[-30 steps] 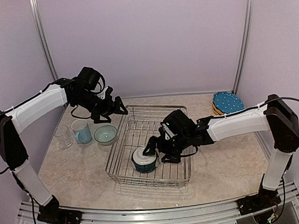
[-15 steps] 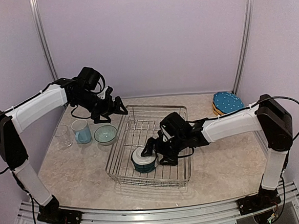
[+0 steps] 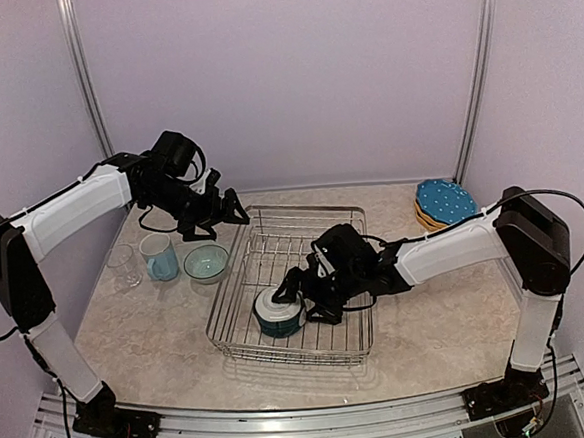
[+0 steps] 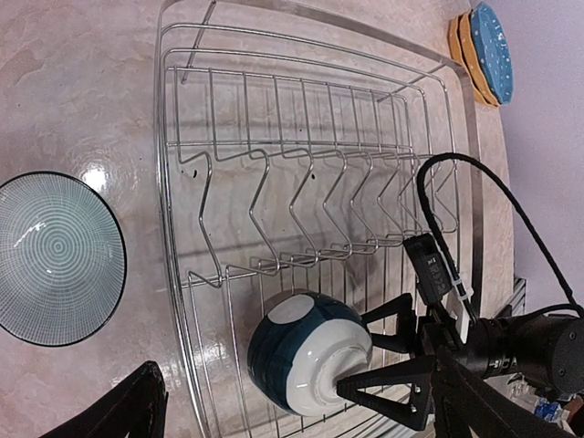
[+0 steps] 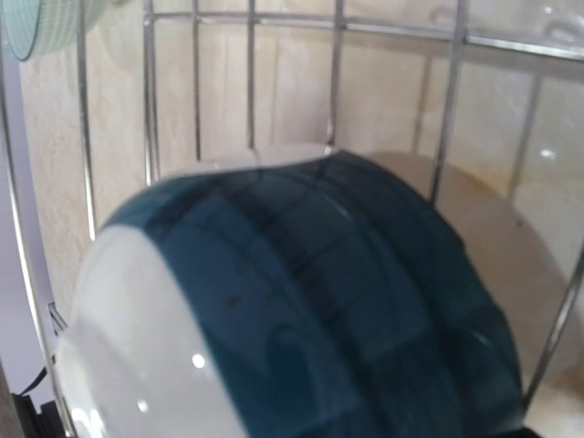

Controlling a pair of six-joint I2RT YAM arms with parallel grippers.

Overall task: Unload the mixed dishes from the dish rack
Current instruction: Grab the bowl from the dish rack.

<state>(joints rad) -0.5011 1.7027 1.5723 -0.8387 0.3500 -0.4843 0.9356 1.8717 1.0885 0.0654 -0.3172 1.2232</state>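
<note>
- Table [image 3: 159, 328]: marble-look top, everything sits on it. Clock directions are from the top view, with 12 at the far wall.
- Dish rack [image 3: 274, 248]: silver wire basket at table centre, long axis roughly 12 to 6. The divider prongs are bare and only one dish is in it.
- Blue plate [image 3: 445, 200]: at 2 o'clock from the rack, well apart from it, near the right wall. It is stacked on the yellow-orange plates [image 3: 424, 216], whose edges show under it on the 9 o'clock side.
- Dark teal bowl [image 3: 280, 313]: inside the rack at its 7 o'clock corner. It is overturned and tilted, with the white foot ring up and the rim down on the rack.
- My right claw [image 3: 295, 295]: inside the rack, at 3 o'clock of that bowl. Jaws are wide, one finger over the bowl and the other beside it. I cannot tell if the pads touch it. The wrist view is filled by the bowl's wall.
- My left claw [image 3: 235, 211]: hovers off the rack's 11 o'clock corner, jaws wide, holding nothing.
- Pale bowl [image 3: 206, 262]: upright on the table, just beside the rack at 9 o'clock.
- Light blue mug [image 3: 159, 256]: upright, at 9 o'clock of the pale bowl, close to it.
- Clear glass [image 3: 123, 266]: upright, at 9 o'clock of the mug, nearest the left wall.
</note>
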